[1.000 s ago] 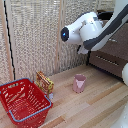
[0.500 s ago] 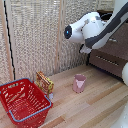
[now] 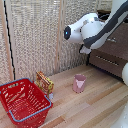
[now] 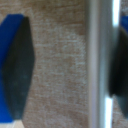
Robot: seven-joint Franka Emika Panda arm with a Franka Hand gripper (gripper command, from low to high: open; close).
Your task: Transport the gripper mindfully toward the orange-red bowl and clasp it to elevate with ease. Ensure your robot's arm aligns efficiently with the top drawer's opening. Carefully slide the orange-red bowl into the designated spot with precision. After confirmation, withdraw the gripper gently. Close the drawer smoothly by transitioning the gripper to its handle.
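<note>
One arm at the dark drawers, tool fingers spread either side of the silver handle.

One white robot's arm (image 3: 97, 27) reaches, raised, to the top drawer (image 3: 112, 42) at the exterior view's right. The wrist view shows the tool (image 4: 67, 67) close against the brown front, its two blue-tipped fingers (image 4: 15, 65) apart with the handle (image 4: 102, 65) between them, nearer one finger; contact cannot be told. On the wooden surface (image 3: 95, 107) stand one pink cup (image 3: 79, 83), one red wire basket (image 3: 22, 100) and, beside the basket, one small orange packet (image 3: 45, 82). The orange-red bowl appears in neither view.
</note>
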